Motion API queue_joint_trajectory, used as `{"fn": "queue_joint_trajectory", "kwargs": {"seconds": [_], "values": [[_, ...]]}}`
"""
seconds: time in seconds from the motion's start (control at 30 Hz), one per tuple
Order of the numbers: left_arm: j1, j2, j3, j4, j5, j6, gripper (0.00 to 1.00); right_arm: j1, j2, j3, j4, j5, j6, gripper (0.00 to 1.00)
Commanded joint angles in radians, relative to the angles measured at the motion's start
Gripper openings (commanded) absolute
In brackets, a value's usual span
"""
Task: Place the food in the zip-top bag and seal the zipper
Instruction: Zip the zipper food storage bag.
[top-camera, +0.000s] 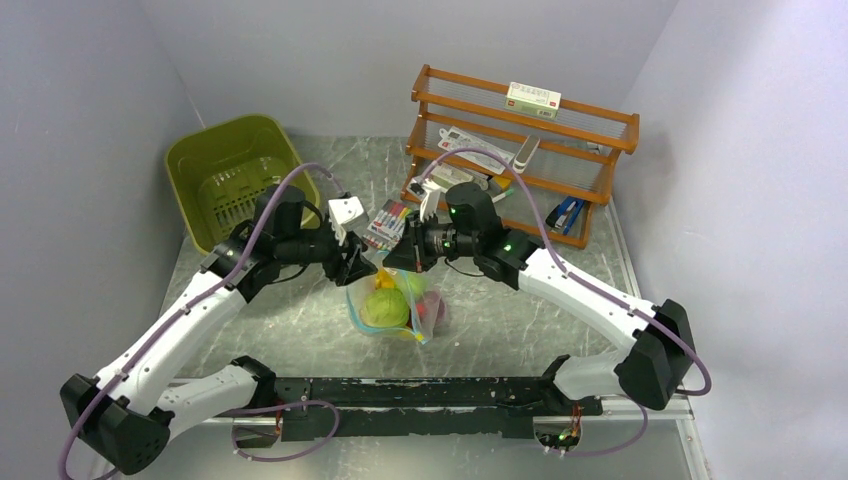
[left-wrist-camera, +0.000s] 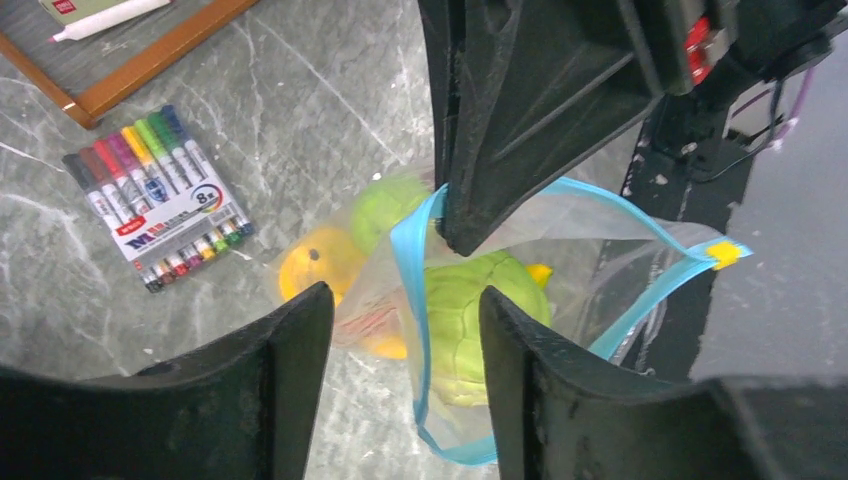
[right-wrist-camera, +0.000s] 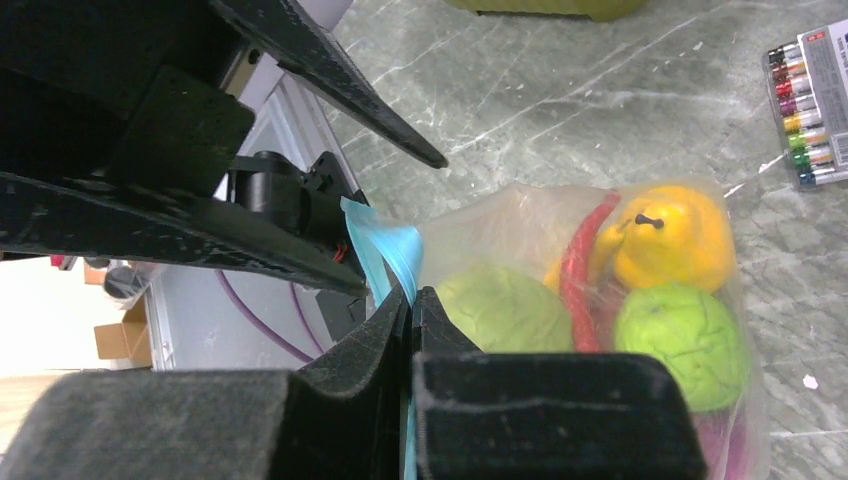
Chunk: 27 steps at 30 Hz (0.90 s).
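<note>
The clear zip-top bag (top-camera: 424, 322) hangs just over the table's middle with the food inside: a green round piece (left-wrist-camera: 480, 310), an orange-yellow one (right-wrist-camera: 670, 235), a red chili (right-wrist-camera: 578, 275), a pale green one (right-wrist-camera: 680, 340). My right gripper (right-wrist-camera: 412, 296) is shut on the teal-blue zipper (left-wrist-camera: 408, 270) at the bag's mouth and holds it up. Facing it, my left gripper (left-wrist-camera: 405, 305) is open, its fingers (left-wrist-camera: 290, 380) on either side of the zipper strip without touching it. The mouth gapes open beyond the pinch.
A pack of coloured markers (top-camera: 390, 222) lies just behind the bag. An olive-green tub (top-camera: 235, 175) stands at the back left. A wooden rack (top-camera: 520, 150) with small items fills the back right. Both arms meet over the table's middle.
</note>
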Motion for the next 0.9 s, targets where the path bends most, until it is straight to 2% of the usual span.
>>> {"fn": "queue_joint_trajectory", "kwargs": {"seconds": [0.0, 0.07, 0.17, 0.27, 0.33, 0.4, 0.43, 0.47, 0.6, 0.63, 0.77, 0.87], "values": [[-0.007, 0.016, -0.002, 0.004, -0.036, 0.075, 0.49, -0.002, 0.009, 0.031, 0.026, -0.019, -0.025, 0.00], [-0.007, 0.013, -0.014, 0.023, -0.042, 0.087, 0.46, -0.002, 0.006, 0.027, 0.025, -0.012, -0.030, 0.00], [-0.007, 0.006, -0.041, 0.051, -0.005, 0.104, 0.46, -0.002, 0.001, 0.022, 0.018, -0.006, -0.031, 0.00], [-0.007, 0.009, -0.073, 0.063, -0.012, 0.128, 0.39, -0.002, 0.000, 0.022, 0.010, -0.003, -0.032, 0.00], [-0.007, 0.013, -0.098, 0.076, -0.009, 0.144, 0.30, -0.002, 0.001, 0.022, 0.006, 0.000, -0.032, 0.00], [-0.007, 0.019, -0.102, 0.074, -0.009, 0.154, 0.14, -0.003, -0.001, 0.022, 0.004, 0.000, -0.036, 0.00], [-0.007, 0.021, -0.099, 0.072, -0.022, 0.143, 0.08, -0.002, -0.005, 0.020, 0.000, 0.002, -0.039, 0.03], [-0.007, 0.022, -0.096, 0.075, -0.041, 0.125, 0.07, -0.002, -0.011, 0.011, 0.002, 0.009, -0.042, 0.07], [-0.007, 0.032, -0.096, 0.107, -0.108, 0.033, 0.07, 0.007, -0.099, -0.110, 0.080, 0.072, -0.063, 0.39], [-0.007, 0.032, -0.099, 0.116, -0.115, 0.013, 0.07, 0.015, -0.136, -0.157, 0.124, 0.100, -0.079, 0.44], [-0.007, 0.023, -0.119, 0.145, -0.127, -0.048, 0.07, 0.074, -0.315, -0.321, 0.283, 0.205, -0.176, 0.47], [-0.007, 0.020, -0.116, 0.141, -0.147, -0.066, 0.07, 0.155, -0.429, -0.405, 0.345, 0.256, -0.308, 0.48]]}}
